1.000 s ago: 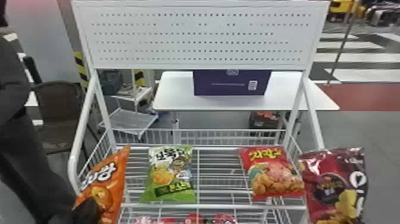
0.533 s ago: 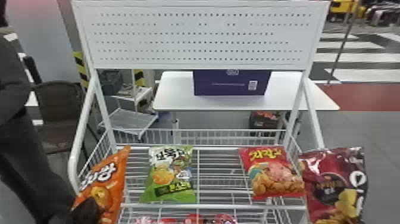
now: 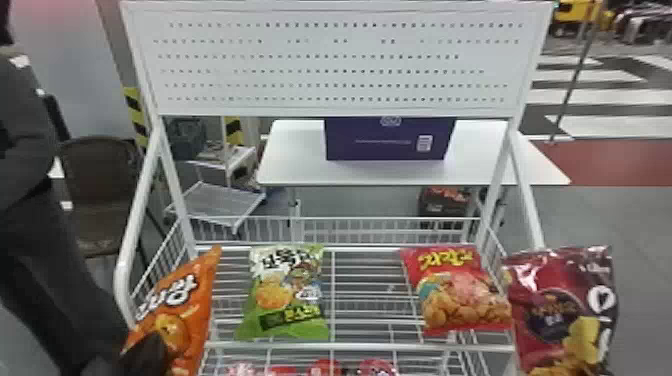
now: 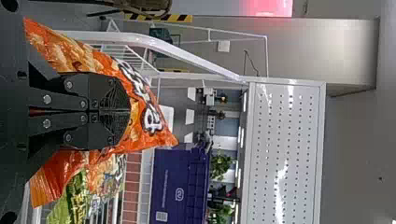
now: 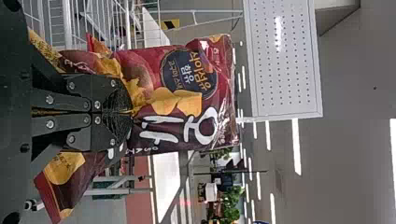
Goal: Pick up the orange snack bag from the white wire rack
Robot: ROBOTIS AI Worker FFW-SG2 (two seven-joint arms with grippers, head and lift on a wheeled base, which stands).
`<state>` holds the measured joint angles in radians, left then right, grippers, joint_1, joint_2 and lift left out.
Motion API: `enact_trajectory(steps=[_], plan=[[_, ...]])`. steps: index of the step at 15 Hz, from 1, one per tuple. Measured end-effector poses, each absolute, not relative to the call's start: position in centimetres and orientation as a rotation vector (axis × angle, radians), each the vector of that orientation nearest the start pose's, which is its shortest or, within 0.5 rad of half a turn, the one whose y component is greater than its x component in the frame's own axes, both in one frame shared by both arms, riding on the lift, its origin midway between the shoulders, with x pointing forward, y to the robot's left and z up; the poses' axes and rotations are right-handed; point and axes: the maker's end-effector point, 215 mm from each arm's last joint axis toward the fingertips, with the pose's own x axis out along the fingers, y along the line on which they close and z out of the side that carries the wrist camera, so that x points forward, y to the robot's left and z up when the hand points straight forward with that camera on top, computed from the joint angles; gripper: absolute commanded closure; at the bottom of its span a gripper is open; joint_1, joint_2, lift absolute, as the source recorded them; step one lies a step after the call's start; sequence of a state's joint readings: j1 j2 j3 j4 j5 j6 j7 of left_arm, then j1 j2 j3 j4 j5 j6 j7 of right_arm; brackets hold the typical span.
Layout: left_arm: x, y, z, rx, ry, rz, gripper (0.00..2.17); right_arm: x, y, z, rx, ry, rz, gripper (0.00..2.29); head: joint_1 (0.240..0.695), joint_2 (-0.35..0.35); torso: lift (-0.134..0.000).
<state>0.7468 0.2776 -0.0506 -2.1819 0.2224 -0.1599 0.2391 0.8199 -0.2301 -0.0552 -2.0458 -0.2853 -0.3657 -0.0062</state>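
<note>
Pointing upward, the orange snack bag (image 3: 197, 300) leans its long axis right.

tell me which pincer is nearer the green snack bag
Left. The left pincer grips the orange bag just left of the green bag; the right pincer grips the maroon bag, beyond the red bag to the right.

White wire rack (image 3: 250, 345): panel (image 3: 340, 65) is showing dark dots. Left edge: orange snack bag (image 3: 197, 310) is bearing white lettering. Between edges: green-and-white bag (image 3: 287, 295), red bag (image 3: 462, 295) are displaying yellow. Right edge: maroon bag (image 3: 560, 290) is showing yellow chips.
</note>
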Motion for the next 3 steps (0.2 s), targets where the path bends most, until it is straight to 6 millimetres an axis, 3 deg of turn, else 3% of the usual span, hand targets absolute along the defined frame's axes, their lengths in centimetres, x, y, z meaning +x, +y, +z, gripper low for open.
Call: enact_trajectory(steps=[3], plan=[[37.54,25.87,-32.20,-0.051,0.010,0.046,2.15,34.30,-28.46,-34.59,0.072,-0.019,0.027,2.10,0.499,0.000,0.000]])
